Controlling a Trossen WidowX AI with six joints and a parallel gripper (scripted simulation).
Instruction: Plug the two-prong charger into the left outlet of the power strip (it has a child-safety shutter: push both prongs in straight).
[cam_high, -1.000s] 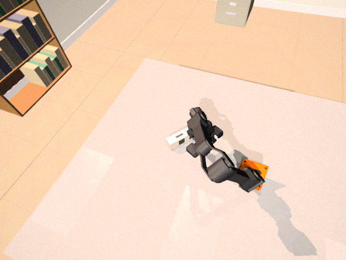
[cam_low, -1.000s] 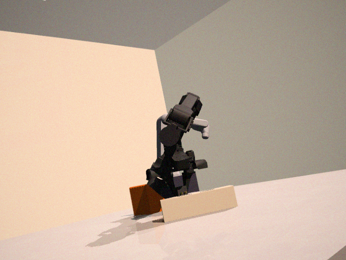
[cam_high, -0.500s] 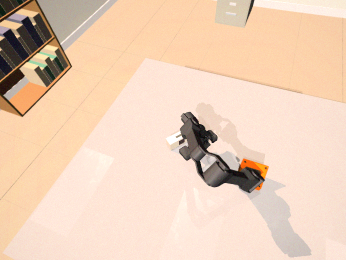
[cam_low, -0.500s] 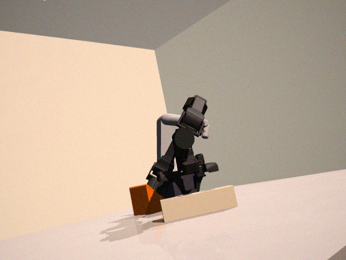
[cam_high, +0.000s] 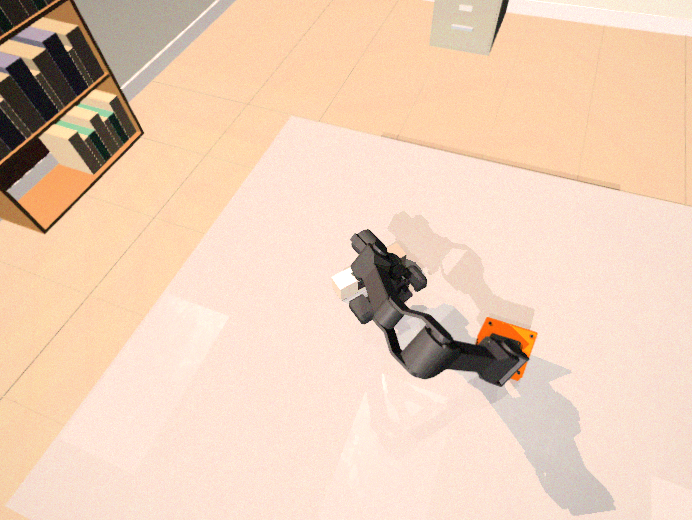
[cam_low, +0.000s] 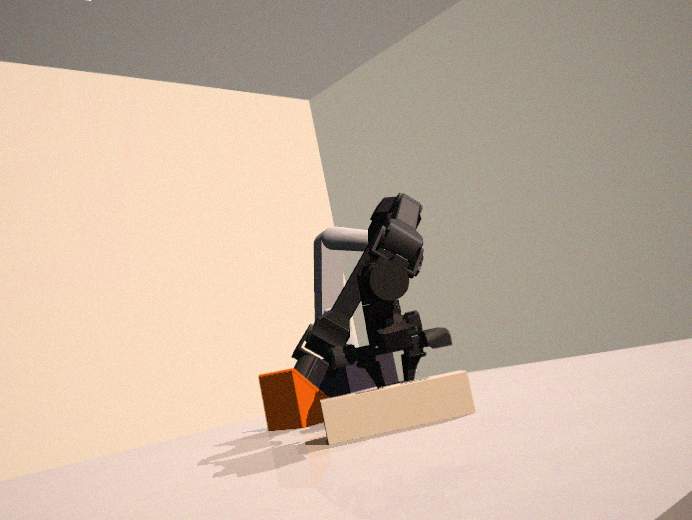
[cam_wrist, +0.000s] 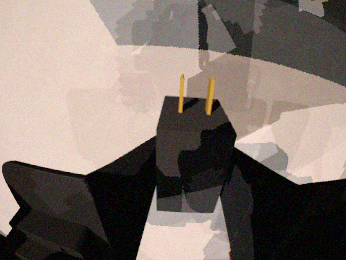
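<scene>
My gripper (cam_low: 394, 383) (cam_wrist: 188, 145) is shut on the black two-prong charger (cam_wrist: 175, 150). In the wrist view its two gold prongs stick out past the fingertips, side by side, clear of any outlet. The cream power strip (cam_high: 345, 284) (cam_low: 399, 408) lies behind and partly under the arm in the top view, where its outlets are hidden. In the exterior view the fingers come down just behind the strip's upper edge. Whether they are directly above the strip cannot be told. The charger is hard to make out in the top and exterior views, and the strip's outlets do not show in the wrist view.
An orange block (cam_high: 500, 324) (cam_low: 281, 399) is at the arm's base. A grey bent tube (cam_low: 317, 279) rises behind the arm in the exterior view. A bookshelf (cam_high: 121, 144) and a filing cabinet (cam_high: 461, 40) stand beyond the pale work surface.
</scene>
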